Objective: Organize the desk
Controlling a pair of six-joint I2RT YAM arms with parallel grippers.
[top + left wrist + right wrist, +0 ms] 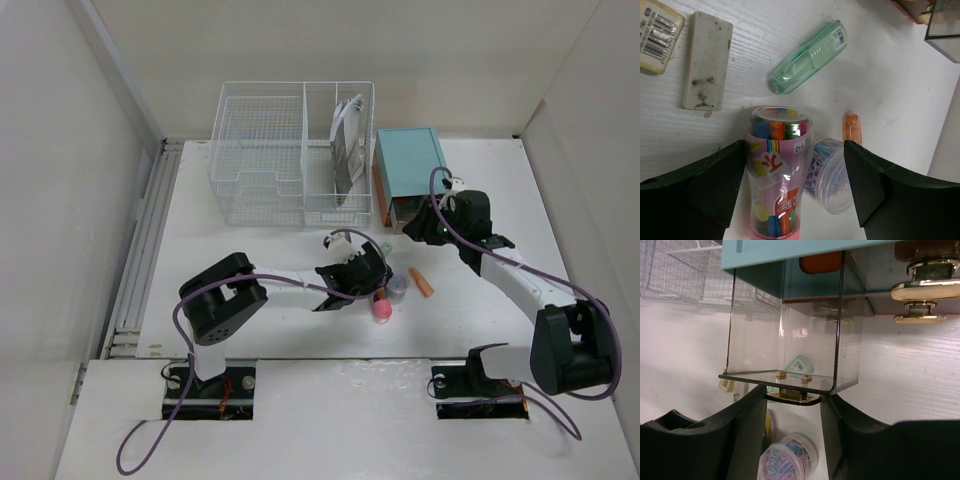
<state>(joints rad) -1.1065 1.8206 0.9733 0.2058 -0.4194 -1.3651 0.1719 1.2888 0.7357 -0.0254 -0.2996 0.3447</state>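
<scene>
left pincer (795,172) spread wide, straddling pink marker tub (777,175) (clear jar (827,175) just beside it) | right pincer (792,407) closed on gold knob (792,396) of clear drawer (790,340) | table (890,90) beneath both

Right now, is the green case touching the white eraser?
Apart: the left wrist view shows bare desk between the green case and the white eraser.
</scene>
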